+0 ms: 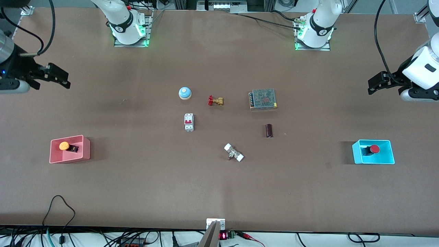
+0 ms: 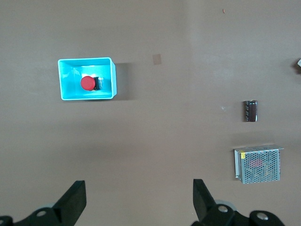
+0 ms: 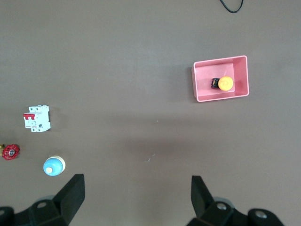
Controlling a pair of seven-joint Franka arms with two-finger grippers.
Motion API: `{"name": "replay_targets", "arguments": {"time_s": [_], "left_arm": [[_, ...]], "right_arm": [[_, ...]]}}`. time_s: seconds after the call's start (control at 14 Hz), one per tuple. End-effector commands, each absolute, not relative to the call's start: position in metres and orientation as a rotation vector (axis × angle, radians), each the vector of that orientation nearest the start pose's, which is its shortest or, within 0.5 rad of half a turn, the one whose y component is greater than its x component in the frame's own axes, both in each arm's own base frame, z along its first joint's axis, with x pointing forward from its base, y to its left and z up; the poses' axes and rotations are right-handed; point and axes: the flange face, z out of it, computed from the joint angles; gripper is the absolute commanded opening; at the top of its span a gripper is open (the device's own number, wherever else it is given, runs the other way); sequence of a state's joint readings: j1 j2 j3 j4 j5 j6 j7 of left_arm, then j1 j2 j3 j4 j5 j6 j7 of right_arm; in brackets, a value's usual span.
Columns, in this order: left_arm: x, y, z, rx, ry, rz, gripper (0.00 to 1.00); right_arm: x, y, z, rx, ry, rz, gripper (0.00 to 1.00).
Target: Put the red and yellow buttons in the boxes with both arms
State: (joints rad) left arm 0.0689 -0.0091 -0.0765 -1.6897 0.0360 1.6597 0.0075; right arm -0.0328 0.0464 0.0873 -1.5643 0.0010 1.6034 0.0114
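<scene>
The orange-yellow button (image 1: 64, 146) lies in the salmon pink box (image 1: 55, 156) at the right arm's end of the table; both show in the right wrist view, the button (image 3: 225, 83) inside the box (image 3: 202, 96). The red button (image 1: 374, 149) lies in the cyan box (image 1: 356, 154) at the left arm's end; in the left wrist view the button (image 2: 87, 83) sits inside the box (image 2: 66, 92). My right gripper (image 1: 59, 79) is open and empty, raised over bare table. My left gripper (image 1: 377, 84) is open and empty, raised over bare table. Its fingertips (image 2: 75, 193) are wide apart, as are the right fingertips (image 3: 75, 188).
In the table's middle lie a blue dome bell (image 1: 185, 93), a brass valve with a red handle (image 1: 215, 101), a white circuit breaker (image 1: 189, 122), a mesh-covered power supply (image 1: 263, 99), a dark cylinder (image 1: 269, 130) and a metal fitting with white ends (image 1: 234, 152).
</scene>
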Motion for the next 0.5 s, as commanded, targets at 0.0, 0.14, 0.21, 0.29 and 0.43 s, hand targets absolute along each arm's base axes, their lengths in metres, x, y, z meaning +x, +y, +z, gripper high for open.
{"name": "replay_targets", "arguments": {"time_s": [0.0, 0.14, 0.21, 0.29, 0.43], "left_arm": [[0.5515, 0.0011, 0.5861, -3.124, 0.009, 0.036, 1.00], [0.5513, 0.0011, 0.5860, -3.124, 0.009, 0.039, 1.00], [0.5513, 0.0011, 0.5860, -3.124, 0.009, 0.039, 1.00], [0.5513, 0.0011, 0.5860, -3.124, 0.009, 0.039, 1.00], [0.5513, 0.0011, 0.5860, -3.124, 0.009, 0.039, 1.00]], "right_arm": [[0.5706, 0.0333, 0.6101, -3.139, -0.099, 0.038, 1.00], [0.5692, 0.0367, 0.6091, -3.139, -0.099, 0.055, 1.00], [0.5690, 0.0367, 0.6090, -3.139, -0.096, 0.058, 1.00], [0.5689, 0.0366, 0.6083, -3.141, -0.096, 0.060, 1.00], [0.5687, 0.0374, 0.6061, -3.141, -0.101, 0.067, 1.00]]}}
